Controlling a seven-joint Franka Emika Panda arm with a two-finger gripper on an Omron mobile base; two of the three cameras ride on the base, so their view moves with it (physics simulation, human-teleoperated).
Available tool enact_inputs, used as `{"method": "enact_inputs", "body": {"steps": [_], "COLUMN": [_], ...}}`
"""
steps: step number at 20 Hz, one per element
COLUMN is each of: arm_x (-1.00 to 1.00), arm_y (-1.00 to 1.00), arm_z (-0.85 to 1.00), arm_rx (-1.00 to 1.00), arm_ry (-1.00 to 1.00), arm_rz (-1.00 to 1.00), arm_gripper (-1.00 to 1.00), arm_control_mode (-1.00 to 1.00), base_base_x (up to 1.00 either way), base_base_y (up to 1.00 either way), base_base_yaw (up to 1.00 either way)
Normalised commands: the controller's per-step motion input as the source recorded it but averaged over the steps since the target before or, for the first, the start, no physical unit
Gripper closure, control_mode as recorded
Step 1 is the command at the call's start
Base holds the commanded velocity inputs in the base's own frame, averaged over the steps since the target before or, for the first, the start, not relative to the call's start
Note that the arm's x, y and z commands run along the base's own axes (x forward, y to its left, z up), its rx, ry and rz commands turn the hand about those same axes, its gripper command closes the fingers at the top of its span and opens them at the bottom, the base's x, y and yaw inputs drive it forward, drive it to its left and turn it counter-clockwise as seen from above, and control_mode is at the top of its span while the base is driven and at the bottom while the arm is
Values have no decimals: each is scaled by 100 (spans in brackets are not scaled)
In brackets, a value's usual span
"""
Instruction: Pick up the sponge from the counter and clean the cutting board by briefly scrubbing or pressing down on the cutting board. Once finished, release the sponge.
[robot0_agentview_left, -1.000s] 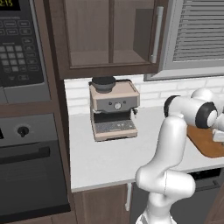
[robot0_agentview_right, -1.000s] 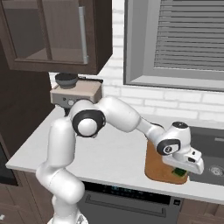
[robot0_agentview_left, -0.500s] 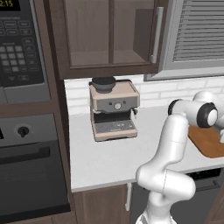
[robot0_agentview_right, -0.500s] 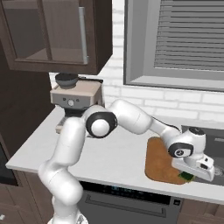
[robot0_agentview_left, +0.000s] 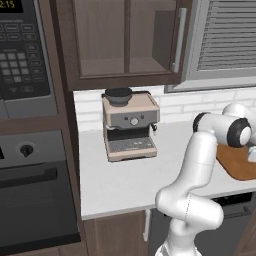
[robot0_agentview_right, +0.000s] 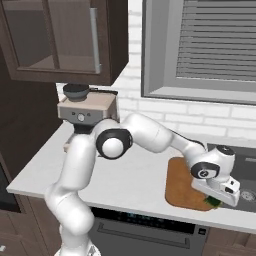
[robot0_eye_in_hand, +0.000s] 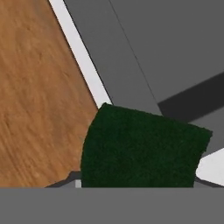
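Observation:
The reddish-brown cutting board lies on the pale counter, just left of the sink. My gripper hangs low over the board's front right corner, shut on the small dark green sponge. In the hand view the sponge sits between the jaws, over the board's edge, a white strip of counter and the grey sink beyond. In the left base view the board shows at the right edge, behind my forearm.
A coffee machine stands at the back left of the counter, also seen as the coffee machine from the right. The dark sink basin lies right of the board. An oven front and microwave fill the left wall.
My hand has carried the sponge rightward and slightly nearer, from the board's front middle to its front right corner by the sink.

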Motion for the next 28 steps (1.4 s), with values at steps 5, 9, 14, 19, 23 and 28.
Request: {"method": "enact_inputs", "body": {"steps": [5, 9, 14, 19, 23, 28], "arm_x": [25, 41, 39, 6, -27, -18], "arm_y": [8, 0, 13, 0, 13, 84], "arm_z": [47, 62, 5, -91, -100, -100], "arm_rx": [0, 2, 0, 6, 0, -4], "arm_ry": [2, 5, 3, 0, 0, 0], "arm_rz": [-2, 0, 0, 0, 0, 0], "arm_gripper": [100, 100, 100, 100, 100, 100], "arm_control_mode": [-100, -100, -100, -100, -100, -100], "base_base_x": [0, 0, 0, 0, 0, 0], "base_base_y": [0, 0, 0, 0, 0, 0], "base_base_yaw": [0, 0, 0, 0, 0, 0]}}
